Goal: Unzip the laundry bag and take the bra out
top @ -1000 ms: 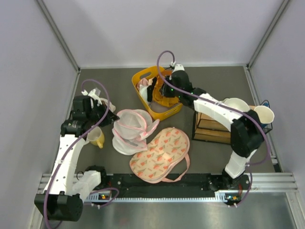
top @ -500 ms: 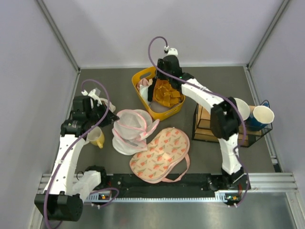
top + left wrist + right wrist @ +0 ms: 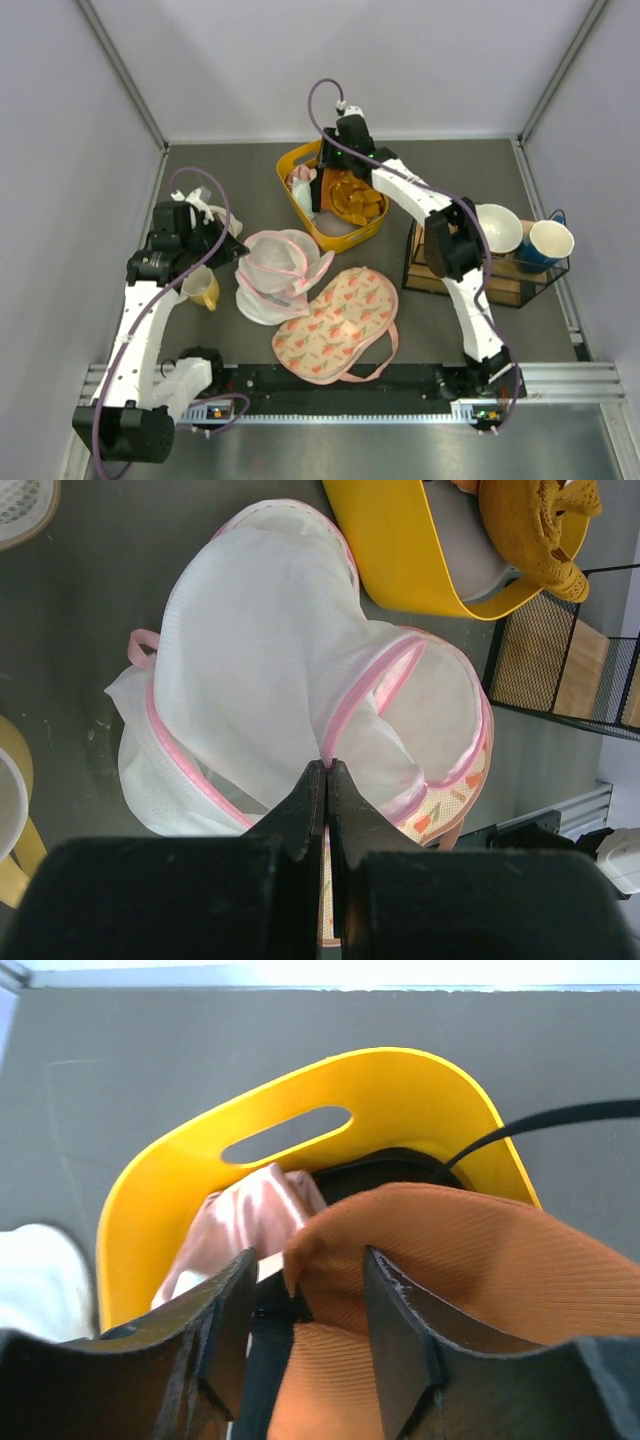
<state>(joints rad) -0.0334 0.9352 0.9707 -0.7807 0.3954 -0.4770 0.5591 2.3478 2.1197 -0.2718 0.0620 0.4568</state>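
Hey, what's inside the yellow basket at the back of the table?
In the yellow basket, the burnt-orange bra shows on top, with a pale pink garment beside it. The basket floor, and anything under those fabrics, is covered.

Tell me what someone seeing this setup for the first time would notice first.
The bright yellow basket at the back of the table stands out, with the burnt-orange bra in it and the right gripper over it, fingers apart. Nearer the arms, the white mesh laundry bag lies spread open, and the left gripper pinches its pink zipper edge.
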